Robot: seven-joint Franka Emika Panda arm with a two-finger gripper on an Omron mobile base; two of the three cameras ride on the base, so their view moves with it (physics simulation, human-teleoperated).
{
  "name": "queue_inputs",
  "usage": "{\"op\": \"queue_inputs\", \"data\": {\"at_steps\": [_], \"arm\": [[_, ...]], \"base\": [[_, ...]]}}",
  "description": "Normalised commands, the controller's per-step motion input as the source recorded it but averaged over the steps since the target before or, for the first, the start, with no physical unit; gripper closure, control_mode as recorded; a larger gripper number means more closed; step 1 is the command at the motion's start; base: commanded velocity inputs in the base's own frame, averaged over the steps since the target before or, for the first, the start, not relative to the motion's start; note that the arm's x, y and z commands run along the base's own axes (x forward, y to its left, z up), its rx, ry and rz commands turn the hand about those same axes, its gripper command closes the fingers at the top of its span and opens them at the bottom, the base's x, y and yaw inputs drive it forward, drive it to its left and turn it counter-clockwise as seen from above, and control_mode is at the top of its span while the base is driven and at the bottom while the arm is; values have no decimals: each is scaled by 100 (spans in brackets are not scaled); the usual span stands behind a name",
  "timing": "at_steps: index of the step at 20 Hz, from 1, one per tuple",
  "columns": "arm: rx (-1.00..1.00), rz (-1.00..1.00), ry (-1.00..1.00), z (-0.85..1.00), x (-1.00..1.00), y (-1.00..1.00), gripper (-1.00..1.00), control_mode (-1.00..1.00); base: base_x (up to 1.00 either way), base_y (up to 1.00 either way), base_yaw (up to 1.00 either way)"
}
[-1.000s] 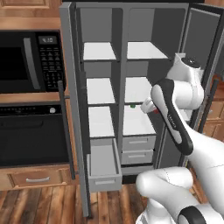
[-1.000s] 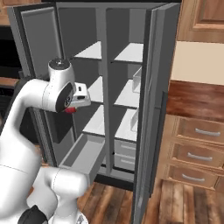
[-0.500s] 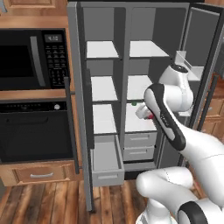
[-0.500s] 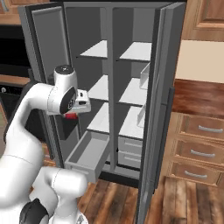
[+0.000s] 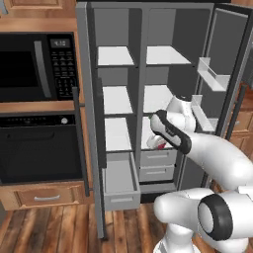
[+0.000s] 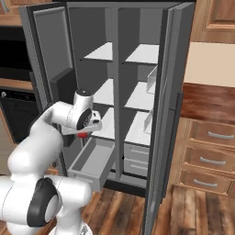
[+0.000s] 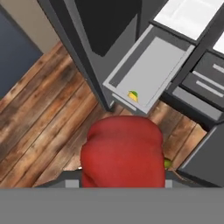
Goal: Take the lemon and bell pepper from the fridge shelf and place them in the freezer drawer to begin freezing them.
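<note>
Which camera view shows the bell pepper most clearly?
The hand view: the red bell pepper looms large there, held in the tool above the open freezer drawer. The left base view shows a small red patch beside the arm, and the right base view a red sliver under the hand.

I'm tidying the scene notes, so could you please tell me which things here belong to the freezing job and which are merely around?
Job:
- bell pepper, held in the shut gripper
- lemon, already lying in the freezer drawer
- fridge shelf, now without the pepper

Merely around:
- microwave
- oven
- two handled fridge drawers
- wooden drawers
</note>
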Motion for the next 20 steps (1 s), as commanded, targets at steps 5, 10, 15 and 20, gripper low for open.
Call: {"op": "queue_inputs", "data": {"at_steps": [5, 10, 15, 20], "arm": [[0, 10, 18, -97, 30, 1, 100, -100], [0, 7, 19, -95, 32, 19, 100, -100], [4, 5, 18, -73, 49, 18, 100, -100], [3, 2, 12, -69, 62, 14, 100, -100]], "base": [[0, 0, 0], [0, 0, 0], [0, 0, 0], [0, 0, 0]]}}
